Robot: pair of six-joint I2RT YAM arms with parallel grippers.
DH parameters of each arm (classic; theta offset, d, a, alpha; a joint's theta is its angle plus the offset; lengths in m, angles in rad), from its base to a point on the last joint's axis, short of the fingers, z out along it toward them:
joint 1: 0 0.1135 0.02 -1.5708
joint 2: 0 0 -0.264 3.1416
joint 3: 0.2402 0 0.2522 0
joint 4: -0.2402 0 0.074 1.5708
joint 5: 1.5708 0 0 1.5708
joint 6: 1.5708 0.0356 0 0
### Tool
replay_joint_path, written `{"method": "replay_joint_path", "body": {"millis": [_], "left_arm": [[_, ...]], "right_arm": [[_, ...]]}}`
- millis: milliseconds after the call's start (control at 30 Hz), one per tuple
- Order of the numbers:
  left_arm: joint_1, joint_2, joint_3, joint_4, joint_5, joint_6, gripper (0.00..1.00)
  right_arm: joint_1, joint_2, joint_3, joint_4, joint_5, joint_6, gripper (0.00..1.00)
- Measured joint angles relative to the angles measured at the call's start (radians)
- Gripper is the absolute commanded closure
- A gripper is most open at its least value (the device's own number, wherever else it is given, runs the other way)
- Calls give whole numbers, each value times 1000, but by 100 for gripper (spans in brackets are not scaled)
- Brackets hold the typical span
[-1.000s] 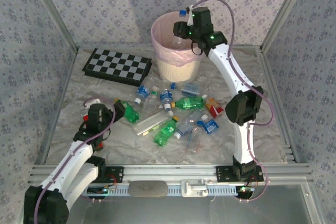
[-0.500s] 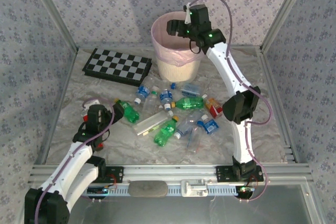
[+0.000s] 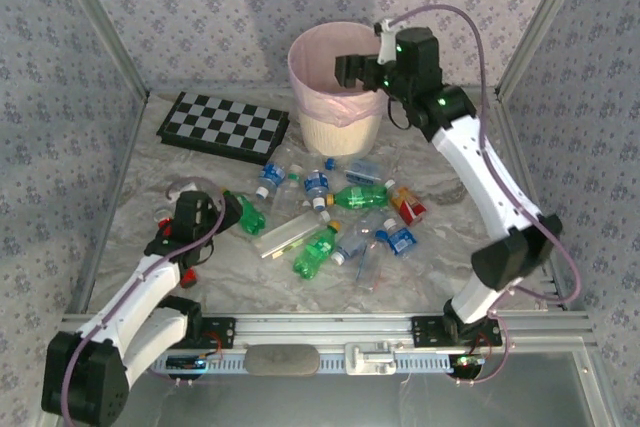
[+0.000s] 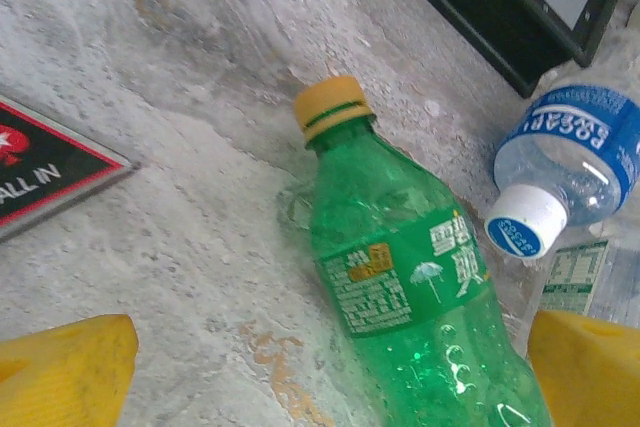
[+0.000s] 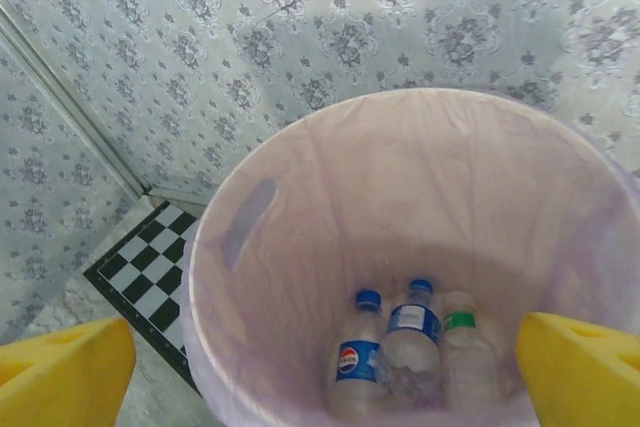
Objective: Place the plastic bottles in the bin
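The bin (image 3: pixel 303 55), cream with a pink liner, stands at the back of the table. My right gripper (image 3: pixel 356 71) hangs open and empty over its right rim. From the right wrist view I look down into the bin (image 5: pixel 250 237), past the right gripper (image 5: pixel 325 372), at three clear plastic bottles (image 5: pixel 405 347) lying on its bottom. Several more plastic bottles (image 3: pixel 345 215), clear and green, are scattered on the table's middle. My left gripper (image 3: pixel 230 211) is open, low over a green bottle (image 4: pixel 400 277) with a yellow cap that lies between its fingers (image 4: pixel 65 367), untouched.
A black-and-white checkerboard (image 3: pixel 224 126) lies left of the bin. A small red object (image 3: pixel 187 275) sits by the left arm. A blue-labelled clear bottle (image 4: pixel 570 162) lies right of the green one, and a black-and-red card (image 4: pixel 40 162) lies to its left. Metal frame rails border the table.
My right gripper opened and let a blue-capped clear bottle drop into the bin, then shifted right along the rim. The left gripper edged a little towards the green bottle.
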Motion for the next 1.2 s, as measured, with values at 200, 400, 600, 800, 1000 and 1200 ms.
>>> {"method": "replay_joint_path", "body": {"millis": [200,400,600,800,1000,1200], "left_arm": [[-87,133,57,34,-47,-21,0],[-137,265,132,54,-87,-43,0],[-164,355,168,88,-106,-87,0],[-183,409,168,96,-122,-135,0],[-187,447,168,100,-144,-171,0],[-187,493,168,108,-154,-193,7]], "right_arm": [[0,-211,-321,103,56,-31,1],[-18,-327,-557,134,105,-26,1],[-47,-384,-755,154,104,4,1],[-48,-391,-909,185,104,105,1],[-48,-438,-1036,232,131,193,1],[-48,-445,-1046,261,141,229,1]]}}
